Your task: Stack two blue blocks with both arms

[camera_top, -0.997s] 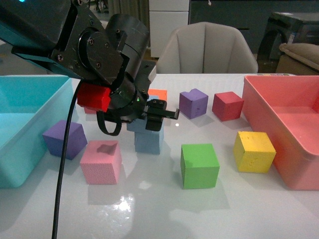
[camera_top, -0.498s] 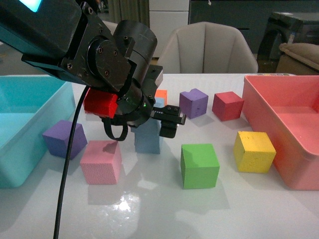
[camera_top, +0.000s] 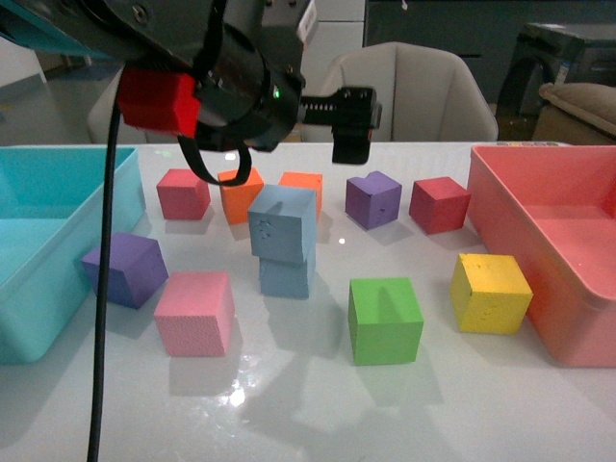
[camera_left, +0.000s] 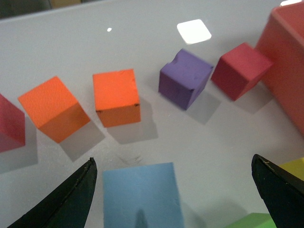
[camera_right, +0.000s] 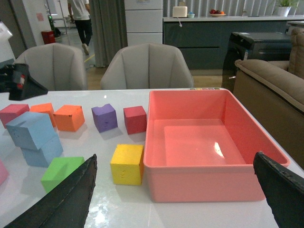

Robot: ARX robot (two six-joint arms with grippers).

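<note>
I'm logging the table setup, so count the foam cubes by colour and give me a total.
Pale blue foam cubes: 2, stacked
Purple foam cubes: 2
Orange foam cubes: 2
Red foam cubes: 2
Pink foam cube: 1
Green foam cube: 1
Yellow foam cube: 1
Total: 11 cubes

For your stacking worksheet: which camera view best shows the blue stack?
The front view: both blue blocks show, the upper one twisted on the lower. The right wrist view shows the stack off to the side; the left wrist view shows only the top face.
</note>
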